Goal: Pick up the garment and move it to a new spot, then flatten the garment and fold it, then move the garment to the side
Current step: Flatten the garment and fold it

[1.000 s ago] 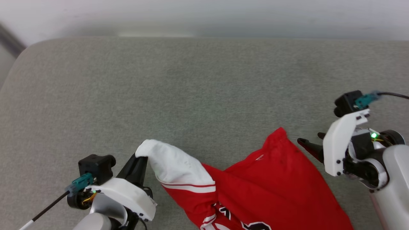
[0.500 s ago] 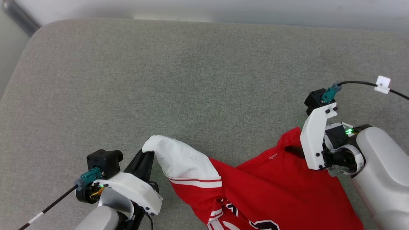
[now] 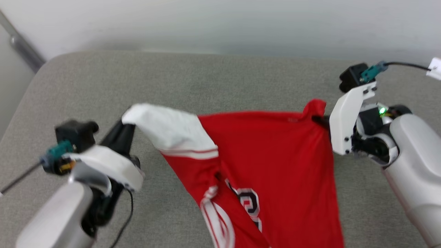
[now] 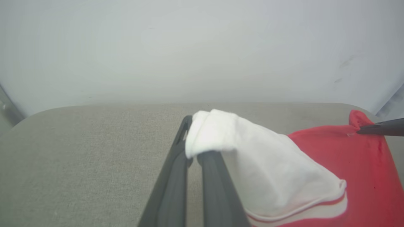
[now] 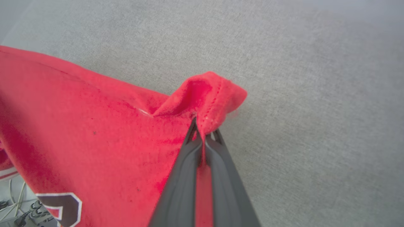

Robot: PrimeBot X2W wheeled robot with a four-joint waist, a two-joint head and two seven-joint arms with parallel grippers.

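The garment [image 3: 268,151] is a red jersey with a white sleeve [image 3: 165,127], striped trim and black white-outlined numbers. It hangs stretched between both grippers above the grey cushion [image 3: 206,79]. My left gripper [image 3: 125,125] is shut on the white sleeve's tip [image 4: 208,126]. On the right, the right gripper [image 3: 318,120] is shut on a red corner [image 5: 205,94], the cloth pinched between its fingers [image 5: 189,151]. The garment's lower part drops out of the head view's bottom edge. The right gripper's fingertips [image 4: 367,129] also show at the right of the left wrist view.
A pale wall [image 3: 220,24] rises behind the cushion's back edge. A grey rail [image 3: 20,44] runs at the far left. Cables trail from both wrists. Bare cushion surface lies behind and beside the garment.
The right gripper moved in and shut on the red corner. Both arms then rose and spread apart, lifting and stretching the garment. The head camera also shifted.
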